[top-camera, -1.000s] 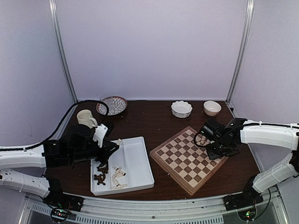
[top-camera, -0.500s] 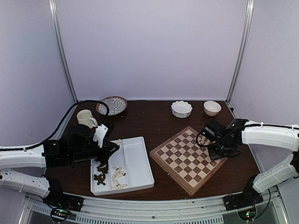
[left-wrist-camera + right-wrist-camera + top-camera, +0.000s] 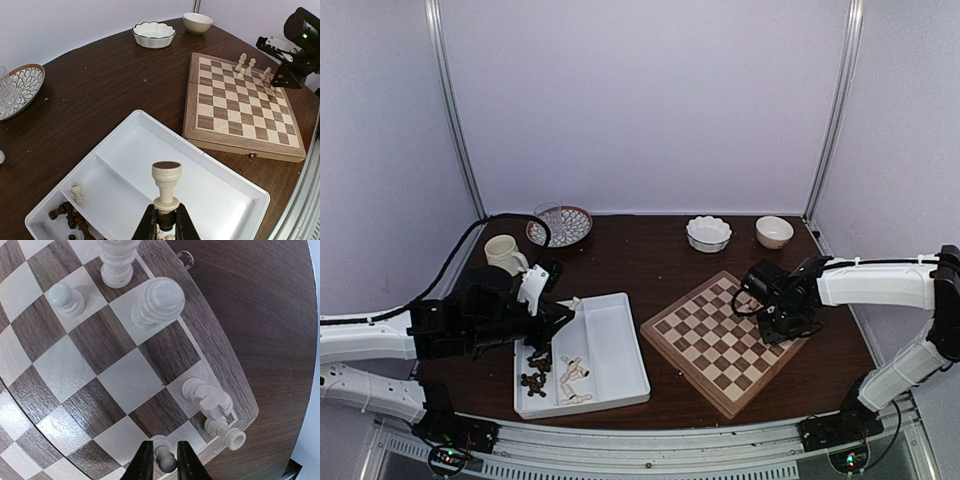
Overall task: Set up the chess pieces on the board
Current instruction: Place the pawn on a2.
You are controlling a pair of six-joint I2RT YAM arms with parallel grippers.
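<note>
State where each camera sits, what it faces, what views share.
Top external: above, behind the bases, facing the table; both arms show.
Left wrist: over the white tray, facing the board; jaws clamp a cream piece.
Right wrist: above the board's corner, facing down; jaws flank a pawn.
Shared: top and left wrist show tray and board.

Cream chess piece (image 3: 166,186) upside down in left pincer (image 3: 165,216) — white tray (image 3: 235,187) below

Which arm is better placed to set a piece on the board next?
Probably right: the right gripper hangs over a corner of the board, fingers flanking a pawn there. The left gripper holds a cream piece, but above the tray, off the board.
</note>
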